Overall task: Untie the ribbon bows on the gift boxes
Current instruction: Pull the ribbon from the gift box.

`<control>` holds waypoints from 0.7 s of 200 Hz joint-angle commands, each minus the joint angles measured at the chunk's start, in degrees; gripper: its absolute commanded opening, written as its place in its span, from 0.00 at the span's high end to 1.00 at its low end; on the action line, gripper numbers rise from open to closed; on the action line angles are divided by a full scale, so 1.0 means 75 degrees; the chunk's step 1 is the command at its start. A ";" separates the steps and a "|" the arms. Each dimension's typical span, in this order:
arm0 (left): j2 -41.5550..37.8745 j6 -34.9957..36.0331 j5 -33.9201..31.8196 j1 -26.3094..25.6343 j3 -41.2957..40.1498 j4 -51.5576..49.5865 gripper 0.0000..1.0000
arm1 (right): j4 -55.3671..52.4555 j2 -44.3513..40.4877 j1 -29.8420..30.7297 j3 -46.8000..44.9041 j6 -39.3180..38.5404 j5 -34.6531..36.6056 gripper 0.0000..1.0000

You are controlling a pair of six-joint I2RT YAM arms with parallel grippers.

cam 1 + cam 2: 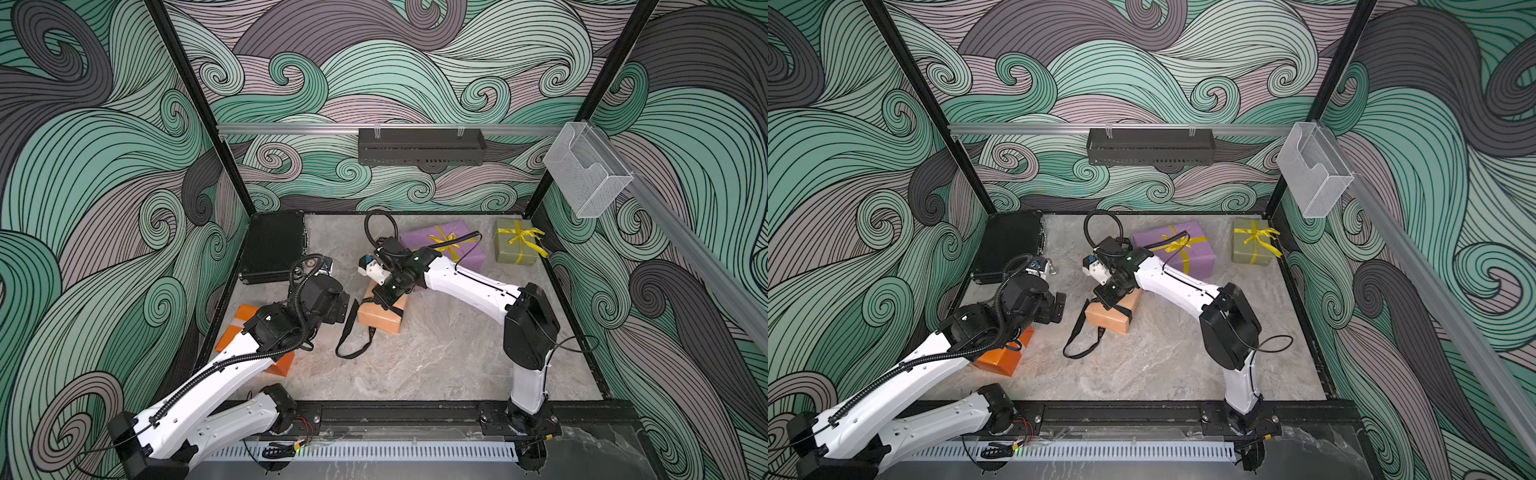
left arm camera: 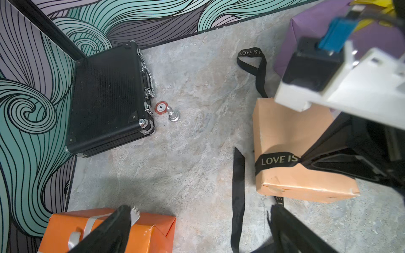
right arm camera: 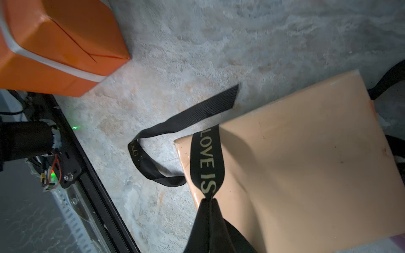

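- Nearer to us than the tan box [image 3: 306,164] sits the orange box [image 1: 230,338]. It has a white ribbon [image 2: 92,219] around it.
- Our left claw [image 2: 199,209] hangs between the orange box and the tan box. Its fingers are wide apart and hold nothing.
- Our right claw [image 3: 209,203] is squeezed tight on the black ribbon [image 3: 207,162], right on top of the tan box.
- Loose ends of that ribbon lie on the floor beside the tan box.
- Behind the tan box we see a black case [image 1: 272,245], a purple box [image 1: 419,239] and a green box [image 1: 509,249]. Both boxes wear yellow bows [image 1: 525,237].
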 commanded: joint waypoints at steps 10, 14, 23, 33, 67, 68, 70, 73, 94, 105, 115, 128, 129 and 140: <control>0.0054 -0.0024 -0.0027 0.0071 -0.0007 0.0042 0.01 | 0.0753 -0.0418 -0.0234 -0.0332 0.0570 -0.0581 1.00; 0.0054 -0.0015 -0.0017 0.0072 -0.0010 0.0042 0.01 | 0.0821 -0.0451 -0.0256 -0.0398 0.0627 -0.0638 1.00; 0.0065 -0.0021 -0.0018 0.0083 -0.0009 0.0042 0.01 | 0.1031 -0.0551 -0.0330 -0.0586 0.0760 -0.0746 1.00; 0.0082 -0.0023 -0.0003 0.0083 -0.0008 0.0042 0.01 | 0.1261 -0.0664 -0.0405 -0.0800 0.0904 -0.0869 1.00; 0.0101 -0.0023 0.0020 0.0083 -0.0006 0.0054 0.01 | 0.2459 -0.1207 -0.0759 -0.1684 0.1809 -0.1747 1.00; 0.0101 -0.0019 0.0020 0.0083 -0.0003 0.0054 0.01 | 0.2506 -0.1231 -0.0771 -0.1710 0.1837 -0.1770 1.00; 0.0103 -0.0016 0.0020 0.0083 -0.0007 0.0054 0.01 | 0.2635 -0.1272 -0.0786 -0.1778 0.1925 -0.1810 1.00; 0.0101 -0.0019 0.0020 0.0080 -0.0010 0.0054 0.01 | 0.2799 -0.1329 -0.0802 -0.1862 0.2026 -0.1844 1.00; 0.0124 -0.0020 0.0031 0.0095 -0.0007 0.0062 0.01 | 0.3391 -0.1601 -0.0881 -0.2088 0.2601 -0.2048 1.00; 0.0124 -0.0020 0.0036 0.0095 -0.0006 0.0054 0.01 | 0.3539 -0.1689 -0.0876 -0.2072 0.2776 -0.2202 1.00; 0.0124 -0.0019 0.0044 0.0094 -0.0001 0.0054 0.01 | 0.3855 -0.1825 -0.0878 -0.2157 0.3048 -0.2265 1.00; 0.0124 -0.0017 0.0044 0.0095 -0.0011 0.0061 0.01 | 0.4270 -0.2005 -0.0880 -0.2268 0.3335 -0.2340 1.00; 0.0124 -0.0016 0.0044 0.0095 -0.0012 0.0057 0.01 | 0.4308 -0.2017 -0.0884 -0.2277 0.3356 -0.2342 1.00; 0.0124 -0.0006 0.0048 0.0095 -0.0018 0.0060 0.01 | 0.4605 -0.2128 -0.0899 -0.2352 0.3589 -0.2356 1.00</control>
